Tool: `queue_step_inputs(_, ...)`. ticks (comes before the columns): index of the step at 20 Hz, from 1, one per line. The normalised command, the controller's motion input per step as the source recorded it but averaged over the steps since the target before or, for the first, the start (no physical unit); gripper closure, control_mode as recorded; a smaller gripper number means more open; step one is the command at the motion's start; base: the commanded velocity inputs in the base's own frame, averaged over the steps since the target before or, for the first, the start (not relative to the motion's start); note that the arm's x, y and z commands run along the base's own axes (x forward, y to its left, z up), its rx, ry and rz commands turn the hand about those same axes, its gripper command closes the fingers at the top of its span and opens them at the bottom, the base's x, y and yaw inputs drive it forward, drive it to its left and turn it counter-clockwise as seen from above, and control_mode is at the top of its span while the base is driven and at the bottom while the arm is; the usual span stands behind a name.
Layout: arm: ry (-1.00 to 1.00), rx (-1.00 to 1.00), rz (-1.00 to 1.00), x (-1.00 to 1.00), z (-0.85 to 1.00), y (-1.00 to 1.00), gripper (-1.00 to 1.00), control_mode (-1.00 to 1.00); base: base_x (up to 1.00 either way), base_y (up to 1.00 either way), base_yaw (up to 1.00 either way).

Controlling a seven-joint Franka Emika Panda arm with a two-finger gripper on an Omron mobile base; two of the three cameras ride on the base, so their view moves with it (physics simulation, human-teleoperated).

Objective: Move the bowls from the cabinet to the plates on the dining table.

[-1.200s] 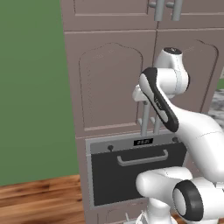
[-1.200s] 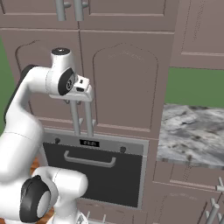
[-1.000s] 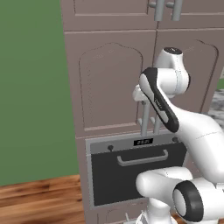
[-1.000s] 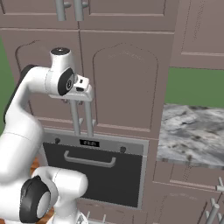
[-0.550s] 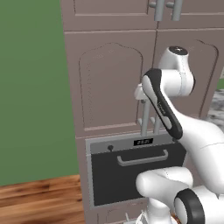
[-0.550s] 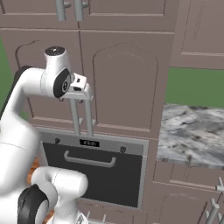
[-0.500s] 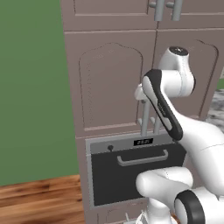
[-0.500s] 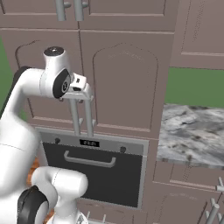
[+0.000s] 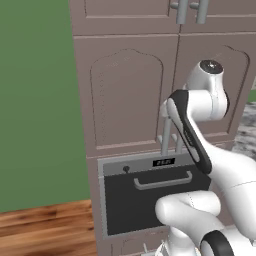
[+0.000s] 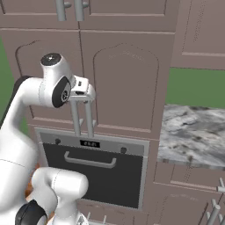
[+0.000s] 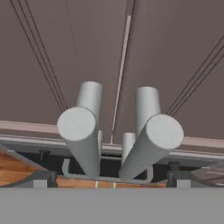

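While the tool (image 10: 83, 97) hangs with jaws apart above the cabinet (image 10: 127, 83) handles (image 11: 116, 133), closing off-centre could catch both bars, jamming the doors.

The robot's arm (image 9: 200, 150) is built of glossy white, rounded shells with smooth, swollen links. Its joints are dark: a black band runs lengthwise along the slim upper link, and black rings separate the thick lower segments near the base. The uppermost joint ends in a round dark cap with a small light mark at its centre. In the right base view the same cap shows a dark circular side face. A small white block-shaped hand (image 10: 81, 90) with dark recesses sits beside that joint. No cables can be made out.
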Motion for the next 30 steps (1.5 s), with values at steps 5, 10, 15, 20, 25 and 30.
queue_step_inputs(5,-0.08,-0.04,0.0,0.0,0.0,-0.34,-1.0,-1.0,0.0,0.0,0.0)
queue_step_inputs(10,-0.07,0.0,0.0,0.0,0.0,-0.24,-1.0,-1.0,0.0,0.0,0.0)
queue_step_inputs(15,-0.04,0.0,0.0,0.0,0.13,-0.13,-1.0,-1.0,0.0,0.0,0.0)
queue_step_inputs(20,-0.01,0.0,0.0,0.0,0.04,-0.11,-1.0,-1.0,0.0,0.0,0.0)
queue_step_inputs(25,0.0,0.0,0.0,0.02,0.0,-0.1,-1.0,-1.0,0.0,0.0,0.0)
queue_step_inputs(30,0.0,0.0,0.0,0.12,0.0,-0.02,-1.0,-1.0,0.0,0.0,0.0)
